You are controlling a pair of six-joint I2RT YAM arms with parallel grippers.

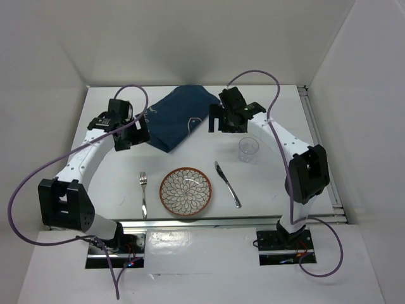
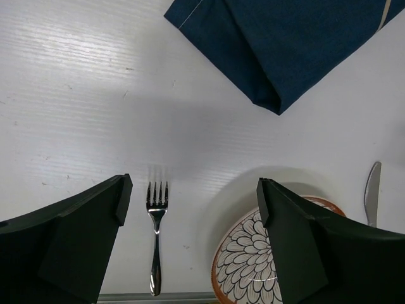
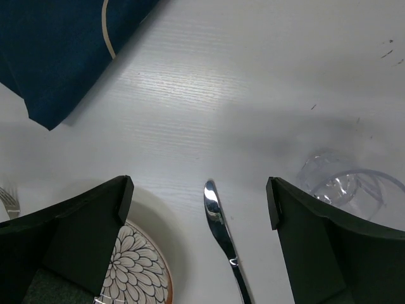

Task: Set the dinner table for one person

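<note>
left fingers (image 2: 69,247): released, fork (image 2: 155,234) between them
right fingers (image 3: 69,240): released, knife (image 3: 221,234) between them
plate (image 2: 247,259): flower pattern bare
cup (image 3: 345,187): clear, beside right finger

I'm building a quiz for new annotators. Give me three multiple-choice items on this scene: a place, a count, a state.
1. The fork lies: A. left of the plate B. right of the plate C. on the plate
2. Cutlery pieces on the table: A. one B. two C. four
3. The left fingers and right fingers are: A. both shut B. both spread, empty C. left shut on the fork
Answers: 1 A, it lies off the plate's left rim; 2 B, only fork and knife; 3 B, each wrist view shows a wide empty gap.
</note>
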